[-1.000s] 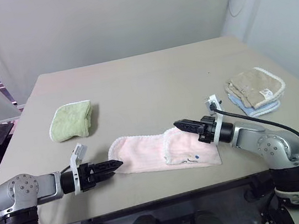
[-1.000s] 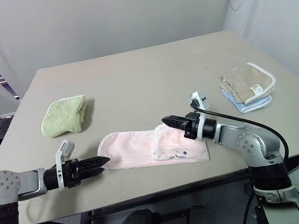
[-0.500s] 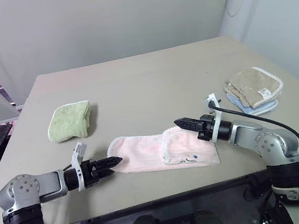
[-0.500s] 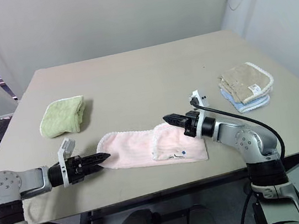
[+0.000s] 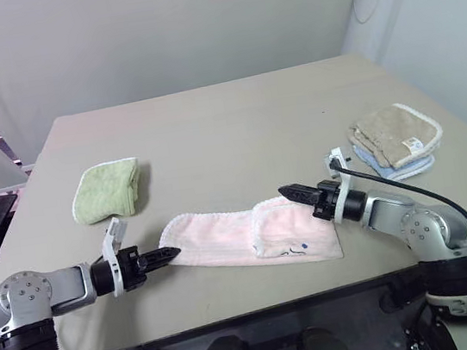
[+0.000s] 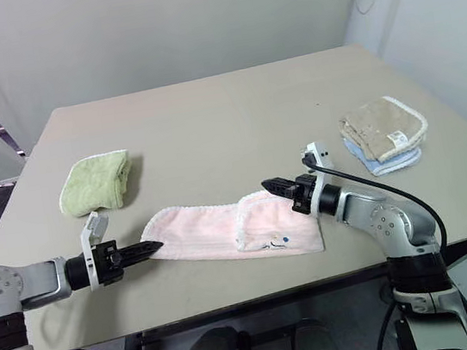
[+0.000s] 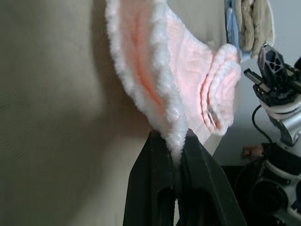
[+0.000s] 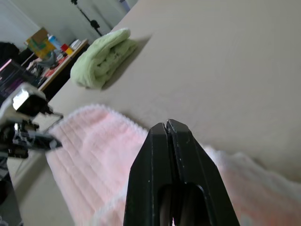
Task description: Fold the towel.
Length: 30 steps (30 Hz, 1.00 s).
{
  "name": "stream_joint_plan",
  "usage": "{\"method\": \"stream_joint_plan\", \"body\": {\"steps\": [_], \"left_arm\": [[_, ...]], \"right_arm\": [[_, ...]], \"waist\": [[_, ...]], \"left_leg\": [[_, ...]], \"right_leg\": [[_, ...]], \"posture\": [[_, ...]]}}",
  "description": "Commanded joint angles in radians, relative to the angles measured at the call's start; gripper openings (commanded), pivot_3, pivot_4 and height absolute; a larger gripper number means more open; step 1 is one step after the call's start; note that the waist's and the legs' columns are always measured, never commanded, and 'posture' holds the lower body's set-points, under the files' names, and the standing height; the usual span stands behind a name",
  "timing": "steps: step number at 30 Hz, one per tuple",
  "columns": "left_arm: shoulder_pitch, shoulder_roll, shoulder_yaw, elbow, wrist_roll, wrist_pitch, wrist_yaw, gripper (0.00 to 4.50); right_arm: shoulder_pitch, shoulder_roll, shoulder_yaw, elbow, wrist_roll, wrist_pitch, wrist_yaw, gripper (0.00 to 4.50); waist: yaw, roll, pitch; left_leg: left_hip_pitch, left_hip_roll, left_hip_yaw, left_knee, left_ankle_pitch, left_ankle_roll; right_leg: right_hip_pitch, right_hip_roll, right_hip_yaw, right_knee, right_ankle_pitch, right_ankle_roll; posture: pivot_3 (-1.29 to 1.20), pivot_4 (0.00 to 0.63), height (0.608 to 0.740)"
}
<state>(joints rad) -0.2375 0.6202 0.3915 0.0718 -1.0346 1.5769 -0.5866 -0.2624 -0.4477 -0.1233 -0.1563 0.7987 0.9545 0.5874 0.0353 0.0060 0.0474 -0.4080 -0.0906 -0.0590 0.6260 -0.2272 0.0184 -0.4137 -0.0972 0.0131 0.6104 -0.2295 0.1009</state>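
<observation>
Left pincer (image 7: 175,155) pinches the towel (image 5: 225,239) by its white edge (right pincer (image 5: 286,191) closed, empty).

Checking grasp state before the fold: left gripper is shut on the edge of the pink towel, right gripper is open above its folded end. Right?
Not quite. The left gripper is shut on the white edge of the pink towel, but the right gripper is shut too, holding nothing: the right wrist view shows its fingers pressed together above the towel.

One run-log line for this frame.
left gripper: shut on towel edge | right gripper: shut, empty, above towel | towel: partly folded
</observation>
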Motion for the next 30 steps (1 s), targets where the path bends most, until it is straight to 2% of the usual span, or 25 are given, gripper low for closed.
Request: {"method": "stream_joint_plan", "body": {"steps": [1, 4, 7, 10, 14, 17, 23, 30], "left_arm": [[-0.028, 0.132, -0.15, -0.127, 0.041, -0.13, -0.19, 0.05], [-0.08, 0.229, -0.336, -0.196, 0.14, -0.3, -0.364, 0.05], [-0.189, 0.237, -0.471, -0.166, 0.217, -0.404, -0.479, 0.05], [-0.326, 0.162, -0.579, -0.057, 0.293, -0.485, -0.556, 0.05], [-0.51, 0.007, -0.744, 0.069, 0.382, -0.567, -0.685, 0.05], [-0.579, -0.075, -0.805, 0.111, 0.422, -0.61, -0.755, 0.05], [-0.631, -0.262, -0.895, 0.185, 0.512, -0.705, -0.783, 0.05], [-0.639, -0.447, -0.924, 0.39, 0.636, -0.834, -0.746, 0.05]], "right_arm": [[0.046, -0.043, -0.004, -0.102, 0.006, -0.06, 0.091, 0.0], [0.081, -0.064, -0.027, -0.127, 0.016, -0.083, 0.122, 0.0], [0.1, -0.079, -0.061, -0.115, 0.023, -0.093, 0.133, 0.0], [0.108, -0.084, -0.093, -0.111, 0.033, -0.091, 0.122, 0.0], [0.13, -0.072, -0.179, -0.117, 0.079, -0.079, 0.076, 0.0], [0.165, -0.077, -0.217, -0.147, 0.092, -0.085, 0.052, 0.0], [0.254, -0.069, -0.296, -0.201, 0.105, -0.093, -0.03, 0.0], [0.334, -0.038, -0.361, -0.257, 0.134, -0.102, -0.129, 0.0]], "waist": [[0.001, -0.002, 0.001], [-0.003, 0.001, 0.001], [0.003, 0.001, 0.002], [0.005, 0.0, 0.002], [0.007, -0.002, 0.003], [0.002, -0.003, 0.003], [0.005, -0.003, 0.004], [0.004, -0.004, 0.004]], "left_leg": [[-0.001, 0.0, 0.0, 0.0, 0.0, 0.0], [-0.001, 0.0, 0.002, -0.003, 0.0, 0.0], [-0.001, 0.0, 0.002, -0.011, 0.0, 0.0], [-0.001, 0.0, 0.002, -0.011, 0.0, 0.0], [-0.003, 0.0, 0.002, -0.011, 0.0, 0.001], [-0.003, 0.0, 0.002, -0.011, 0.001, 0.004], [-0.002, 0.001, 0.002, -0.009, 0.001, 0.005], [-0.002, 0.001, 0.002, 0.001, 0.0, 0.007]], "right_leg": [[-0.001, 0.0, 0.0, 0.0, 0.0, 0.0], [-0.001, -0.001, 0.001, -0.004, 0.0, -0.001], [0.0, -0.001, 0.0, -0.014, 0.002, -0.004], [0.001, -0.001, -0.001, -0.015, 0.002, -0.003], [0.002, 0.0, 0.0, -0.014, 0.001, -0.001], [0.002, 0.0, 0.001, -0.015, 0.001, -0.001], [0.003, 0.001, 0.002, -0.014, 0.001, -0.001], [0.009, 0.002, 0.0, -0.013, 0.002, 0.002]], "posture": [[0.0, 0.0, 0.74], [0.0, 0.0, 0.74], [0.0, 0.0, 0.74], [0.0, 0.0, 0.74], [0.0, 0.0, 0.74], [0.0, 0.0, 0.74], [0.0, 0.0, 0.74], [0.0, 0.0, 0.74]]}}
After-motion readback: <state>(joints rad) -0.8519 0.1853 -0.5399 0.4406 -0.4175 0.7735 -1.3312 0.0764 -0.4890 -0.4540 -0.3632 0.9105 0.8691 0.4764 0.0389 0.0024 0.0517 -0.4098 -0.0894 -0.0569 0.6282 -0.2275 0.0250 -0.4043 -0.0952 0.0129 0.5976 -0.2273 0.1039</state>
